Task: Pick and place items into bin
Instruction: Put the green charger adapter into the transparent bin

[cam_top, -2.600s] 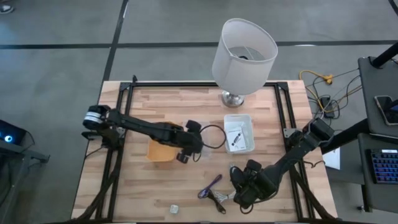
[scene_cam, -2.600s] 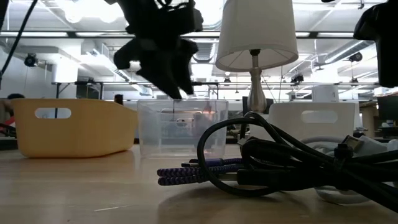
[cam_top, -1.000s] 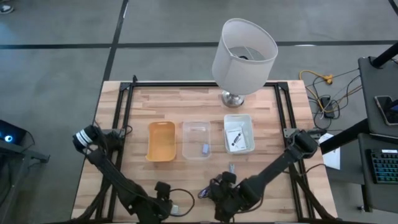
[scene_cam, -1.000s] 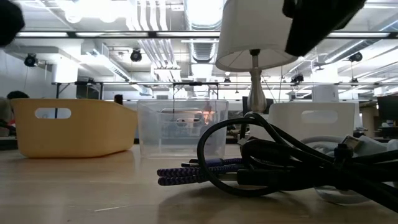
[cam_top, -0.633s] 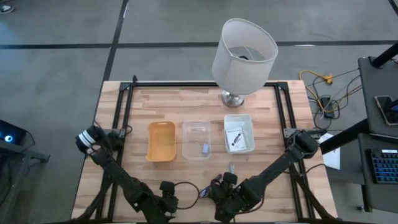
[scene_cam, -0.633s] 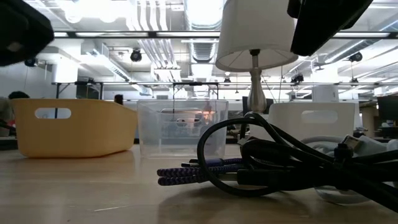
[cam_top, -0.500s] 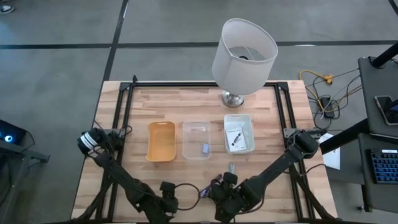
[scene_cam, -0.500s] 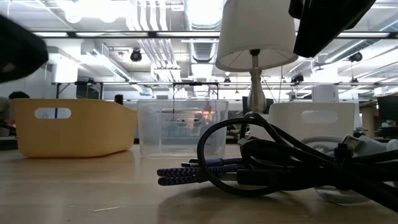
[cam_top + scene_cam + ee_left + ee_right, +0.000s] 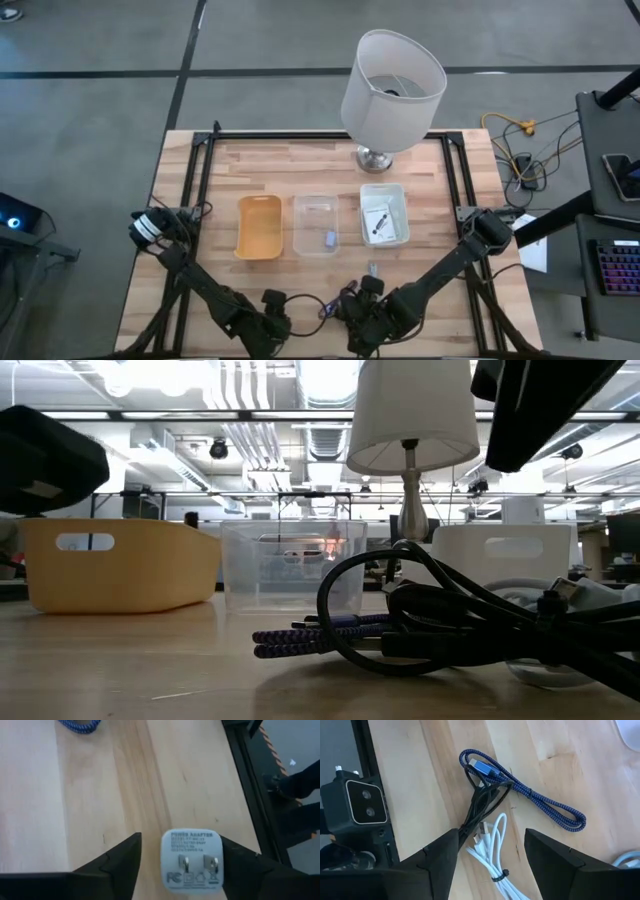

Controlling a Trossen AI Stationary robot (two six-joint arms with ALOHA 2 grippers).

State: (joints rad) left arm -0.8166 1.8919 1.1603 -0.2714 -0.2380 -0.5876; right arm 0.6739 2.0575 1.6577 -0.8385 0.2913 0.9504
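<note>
My left gripper (image 9: pixel 180 840) is open, low over the table's near edge (image 9: pixel 272 326). A white power adapter (image 9: pixel 191 861) lies flat between its fingers, prongs up. My right gripper (image 9: pixel 491 833) is also open and hovers just right of it (image 9: pixel 356 320), over a tangle of cords. A blue-purple braided cord (image 9: pixel 525 790), a black cord (image 9: pixel 481 810) and a white cord (image 9: pixel 490 851) lie there on the wood. The low view shows the black cord (image 9: pixel 450 622) and purple cord (image 9: pixel 320 636) close up. A small grey piece (image 9: pixel 372 269) lies alone. My left gripper stands over the adapter from above, one finger on each side. One finger (image 9: pixel 235 865) is right beside the adapter's edge (image 9: pixel 219 855), and I cannot tell whether it touches. The other finger is clearly apart.
A yellow bin (image 9: pixel 259 227), a clear bin (image 9: pixel 316 205) with a small item and a white bin (image 9: pixel 397 190) with a packet stand in a row mid-table. A large white lamp (image 9: pixel 392 78) stands at the far edge. The low camera (image 9: pixel 359 802) sits by the cords.
My left gripper has moved from mid-table to the near edge and come down, and shows only in part at the left of the low view. The right gripper has shifted to the left. The cords lie as before.
</note>
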